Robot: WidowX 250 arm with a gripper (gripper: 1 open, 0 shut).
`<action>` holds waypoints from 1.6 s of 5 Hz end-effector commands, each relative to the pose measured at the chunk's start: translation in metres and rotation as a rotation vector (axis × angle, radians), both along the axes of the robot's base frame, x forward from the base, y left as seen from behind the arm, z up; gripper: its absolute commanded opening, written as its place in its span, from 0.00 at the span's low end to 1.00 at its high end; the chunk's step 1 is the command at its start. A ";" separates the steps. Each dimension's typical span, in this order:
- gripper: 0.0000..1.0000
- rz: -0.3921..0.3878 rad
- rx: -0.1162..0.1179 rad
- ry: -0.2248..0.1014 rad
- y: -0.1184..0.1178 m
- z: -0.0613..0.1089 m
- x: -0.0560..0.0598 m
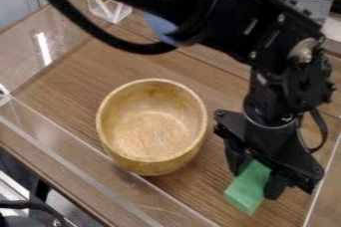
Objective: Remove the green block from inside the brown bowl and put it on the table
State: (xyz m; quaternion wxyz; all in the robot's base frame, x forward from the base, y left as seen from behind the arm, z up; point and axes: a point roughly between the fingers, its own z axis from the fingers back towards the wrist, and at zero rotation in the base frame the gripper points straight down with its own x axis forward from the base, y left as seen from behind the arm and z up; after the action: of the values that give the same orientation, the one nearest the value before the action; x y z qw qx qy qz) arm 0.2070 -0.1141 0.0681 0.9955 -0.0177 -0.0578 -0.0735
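The green block (248,188) hangs at the lower right, just right of the brown bowl (152,124), low over the table (94,67). My gripper (258,174) points straight down and is shut on the green block's upper end; the black fingers (234,156) hide that end. The block's lower end is close to the tabletop; I cannot tell whether it touches. The light tan bowl stands upright at the centre and its inside shows only bare wood grain.
A clear acrylic wall (54,131) runs along the table's near and left edges, close to the bowl and the block. The black arm (213,22) spans the upper part of the view. Bare wood-grain surface lies behind and left of the bowl.
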 end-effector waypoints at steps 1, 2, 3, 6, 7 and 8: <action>0.00 0.007 -0.021 -0.020 0.000 0.001 0.007; 0.00 0.009 -0.027 -0.012 0.001 -0.004 0.009; 0.00 0.012 -0.032 -0.004 0.002 -0.008 0.010; 0.00 0.021 -0.054 0.023 0.004 -0.016 0.010; 0.00 0.023 -0.061 0.033 0.005 -0.017 0.010; 0.00 0.026 -0.069 0.043 0.006 -0.018 0.010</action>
State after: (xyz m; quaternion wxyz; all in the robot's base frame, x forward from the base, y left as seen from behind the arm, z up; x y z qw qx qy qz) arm 0.2107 -0.1069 0.0430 0.9966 -0.0479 -0.0259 -0.0612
